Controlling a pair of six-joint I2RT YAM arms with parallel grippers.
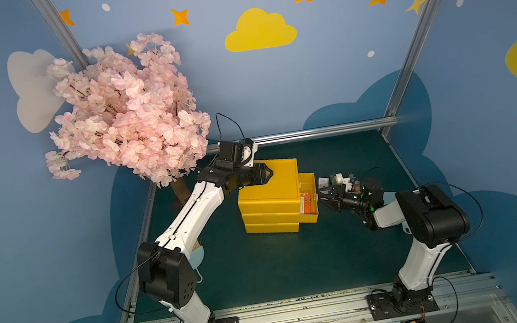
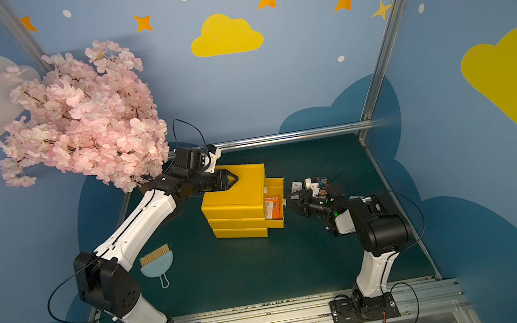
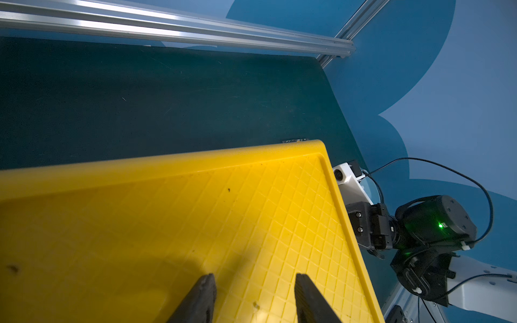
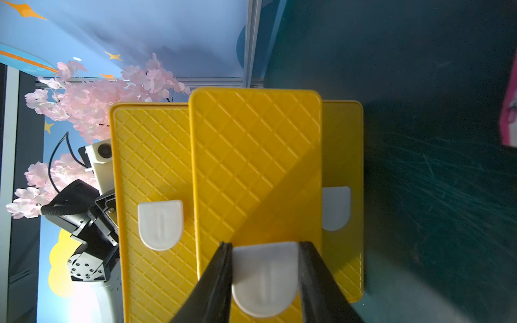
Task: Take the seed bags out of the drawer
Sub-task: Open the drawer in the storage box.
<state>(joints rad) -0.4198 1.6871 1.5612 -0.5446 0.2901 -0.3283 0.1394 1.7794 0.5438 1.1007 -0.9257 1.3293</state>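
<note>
So, drawer is open: your right hand is clamped on its white handle, and your left hand sits spread and empty on the cabinet top. Orange seed bags lie inside the drawer. A pink packet looks already out on the tabletop. Rest to pull.

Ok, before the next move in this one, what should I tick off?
1. Drawer open: ok. The drawer is pulled out, with an orange seed bag showing inside.
2. Right claw free to reach in: not ok. It is shut on the drawer handle.
3. Left claw empty: ok. It is open above the cabinet top.
4. Left claw pressing the cabinet top: cannot tell.
5. Drawer emptied: not ok. How many bags are left inside: cannot tell.
</note>
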